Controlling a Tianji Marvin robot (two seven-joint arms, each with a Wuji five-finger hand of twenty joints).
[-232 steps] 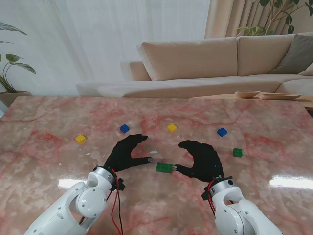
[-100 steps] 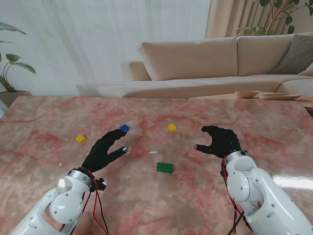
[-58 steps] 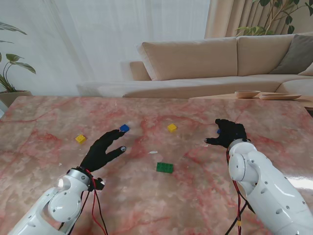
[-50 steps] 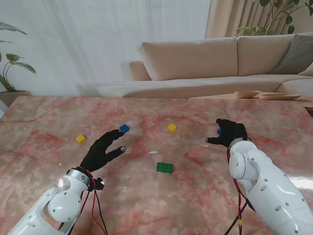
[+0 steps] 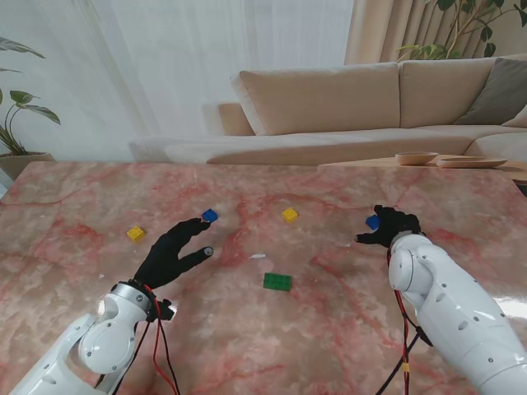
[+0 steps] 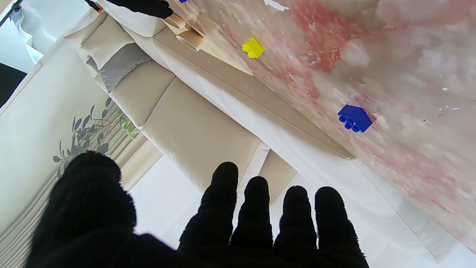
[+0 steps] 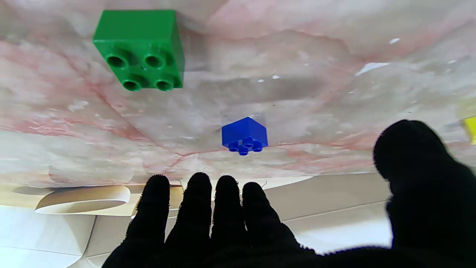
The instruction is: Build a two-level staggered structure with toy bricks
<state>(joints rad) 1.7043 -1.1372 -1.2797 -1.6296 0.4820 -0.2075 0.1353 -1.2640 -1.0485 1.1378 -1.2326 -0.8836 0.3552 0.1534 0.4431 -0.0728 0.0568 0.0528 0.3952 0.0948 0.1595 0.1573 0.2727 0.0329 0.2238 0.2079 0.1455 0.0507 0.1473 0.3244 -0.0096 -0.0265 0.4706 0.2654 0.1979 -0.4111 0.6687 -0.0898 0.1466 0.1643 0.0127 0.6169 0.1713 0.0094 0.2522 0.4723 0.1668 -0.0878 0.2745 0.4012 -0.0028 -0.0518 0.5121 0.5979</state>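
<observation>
A long green brick [image 5: 277, 281] lies flat at the table's middle with neither hand touching it. My left hand [image 5: 173, 251] [image 6: 223, 230] hovers open, its fingers stretched toward a blue brick [image 5: 210, 216] [image 6: 355, 118]. Farther off, my right hand [image 5: 391, 224] [image 7: 241, 223] is open just beside another blue brick [image 5: 373, 221] [image 7: 244, 136], fingers and thumb spread apart. A small green square brick [image 7: 139, 48] lies under the right wrist and is hidden by the arm in the stand view. There are yellow bricks at the left [image 5: 136, 234] and mid-table [image 5: 290, 215] [image 6: 253, 47].
The pink marble table [image 5: 74, 206] ends at a far edge in front of a beige sofa [image 5: 329, 99]. Two shallow wooden dishes [image 5: 449, 160] sit beyond the far right corner. A potted plant [image 5: 16, 123] stands off the left side.
Both hands have left the long green brick. The right hand has moved away from me and to the right, up to the right blue brick. The left hand has held still for the last second.
</observation>
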